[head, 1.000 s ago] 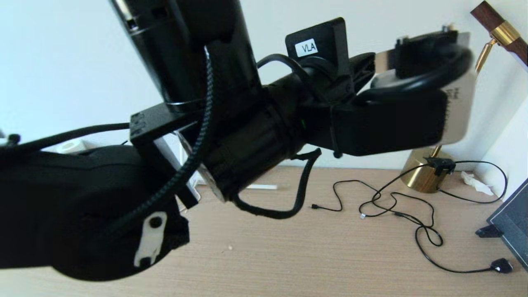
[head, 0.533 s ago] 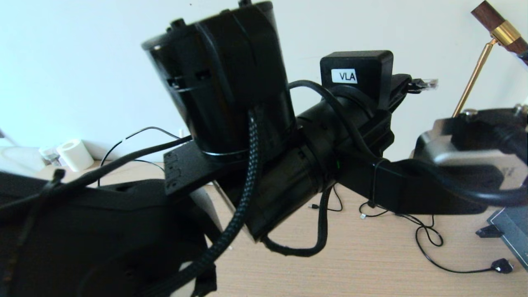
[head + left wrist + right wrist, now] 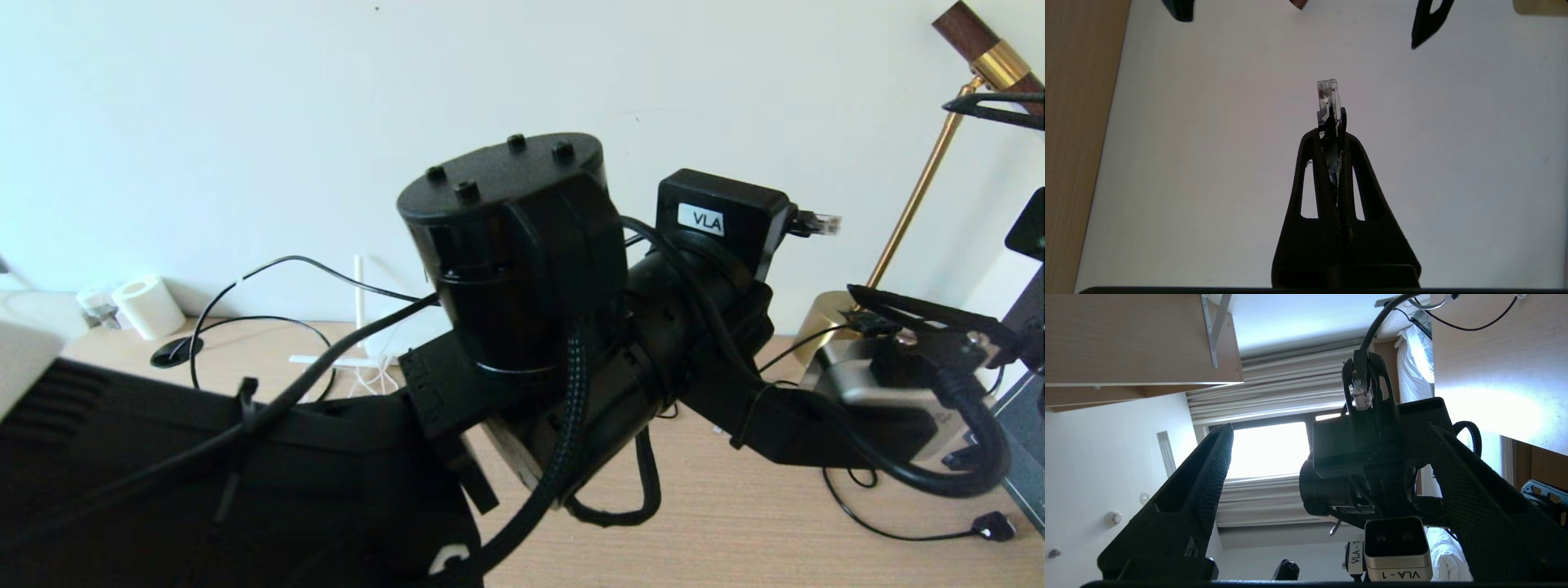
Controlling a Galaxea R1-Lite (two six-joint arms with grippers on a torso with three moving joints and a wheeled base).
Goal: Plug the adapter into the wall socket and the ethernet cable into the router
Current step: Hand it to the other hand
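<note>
My left gripper is raised in front of the white wall and is shut on the ethernet cable's plug. The plug's clear tip sticks out past the fingers. My right gripper is open just beyond that tip, one finger above it and one below, touching nothing. From the right wrist, the plug and its black cable show between the spread fingers. One white stick antenna of the router stands behind the left arm. The adapter and the wall socket are out of view.
A gold lamp stands at the back right of the wooden desk. Thin black cables with a small plug lie near it. A dark flat panel is at the right edge and a white roll at the back left.
The right gripper has opened wide and come in from the right. The left arm has swung lower, keeping the plug in its grip.
</note>
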